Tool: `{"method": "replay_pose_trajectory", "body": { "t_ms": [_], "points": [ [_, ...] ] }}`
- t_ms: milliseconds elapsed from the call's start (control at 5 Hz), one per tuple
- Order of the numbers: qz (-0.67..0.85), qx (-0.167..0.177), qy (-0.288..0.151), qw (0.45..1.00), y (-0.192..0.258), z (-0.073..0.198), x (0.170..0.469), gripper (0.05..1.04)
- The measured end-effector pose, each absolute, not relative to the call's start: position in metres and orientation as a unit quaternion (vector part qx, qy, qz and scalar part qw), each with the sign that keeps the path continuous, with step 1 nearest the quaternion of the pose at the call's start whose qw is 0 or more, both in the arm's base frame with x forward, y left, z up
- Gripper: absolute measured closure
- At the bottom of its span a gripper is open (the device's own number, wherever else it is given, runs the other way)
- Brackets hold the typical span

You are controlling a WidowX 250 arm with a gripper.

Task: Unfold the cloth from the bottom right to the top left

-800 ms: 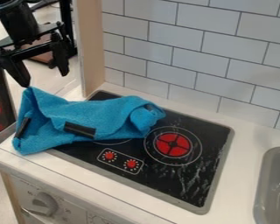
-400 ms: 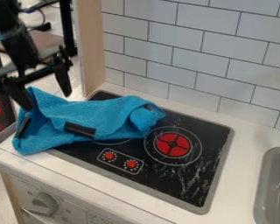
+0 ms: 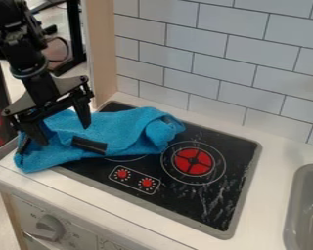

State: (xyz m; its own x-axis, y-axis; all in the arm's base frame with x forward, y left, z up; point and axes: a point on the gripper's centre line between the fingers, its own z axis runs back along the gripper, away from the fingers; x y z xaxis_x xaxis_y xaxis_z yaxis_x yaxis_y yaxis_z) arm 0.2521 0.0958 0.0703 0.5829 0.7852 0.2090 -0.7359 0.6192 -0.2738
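Blue cloth (image 3: 129,131) was found bunched across the hob (image 3: 175,201) at its ten o'clock side, the far end lapping onto the counter (image 3: 274,155). The gripper (image 3: 63,134) hung over the cloth's nine o'clock end, fingers spread apart, no fold pinched. Whether the tips touched fabric could not be determined. The wide, downward stance was presumably meant to straddle a loose layer; the heaped folds would likely require a single-ply grip before any pull towards eleven.
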Motion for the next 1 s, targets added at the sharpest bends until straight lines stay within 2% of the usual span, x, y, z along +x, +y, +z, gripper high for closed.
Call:
{"method": "replay_pose_trajectory", "body": {
  "t_ms": [200, 600, 800, 1000],
  "points": [
    [0.433, -0.071, -0.165, 0.883, 0.090, 0.069, 0.258, 0.085],
    [0.444, -0.052, -0.138, 0.884, 0.090, 0.043, 0.265, 0.085],
    [0.449, -0.049, -0.131, 0.883, 0.094, 0.038, 0.271, 0.147],
    [0.444, -0.047, -0.132, 0.885, 0.094, 0.037, 0.272, 0.449]
  ]
}}
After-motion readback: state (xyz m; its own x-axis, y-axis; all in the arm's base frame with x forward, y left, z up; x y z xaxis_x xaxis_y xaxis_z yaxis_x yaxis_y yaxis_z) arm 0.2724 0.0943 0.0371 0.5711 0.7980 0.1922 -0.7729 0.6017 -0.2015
